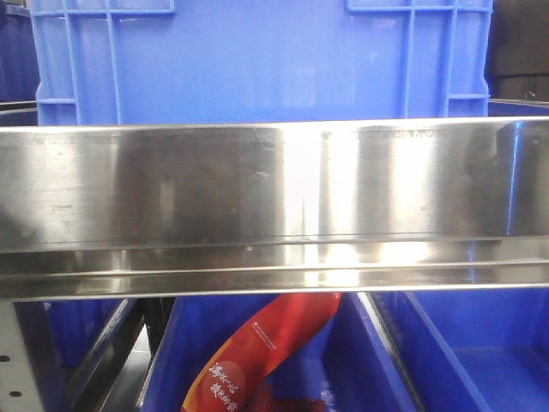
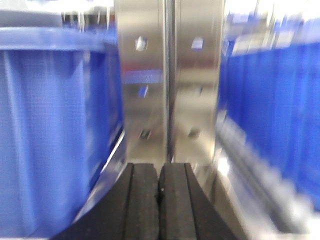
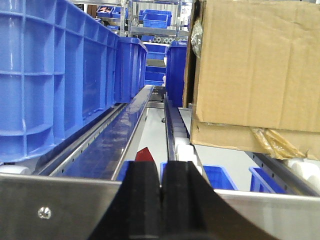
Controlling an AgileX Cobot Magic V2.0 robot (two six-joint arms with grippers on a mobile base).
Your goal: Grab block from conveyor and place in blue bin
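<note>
No block and no conveyor belt show in any view. Blue bins do show: an open one [image 1: 480,352] at the lower right of the front view and a big blue crate [image 1: 257,60] above a steel rail [image 1: 274,189]. My left gripper [image 2: 160,192] is shut, pads pressed together with nothing between them, facing a steel post [image 2: 167,75]; that view is blurred. My right gripper [image 3: 161,187] is also shut and holds nothing, hovering over a steel rail [image 3: 50,205]. Small blue bins [image 3: 220,177] lie below and beyond it.
A red printed packet [image 1: 257,352] lies in a lower bin, and its tip [image 3: 145,154] peeks past my right fingers. Tall blue crates [image 3: 45,85] line the left, a cardboard box [image 3: 255,65] sits on the right roller track [image 3: 182,145]. Blue bins [image 2: 45,130] flank the post.
</note>
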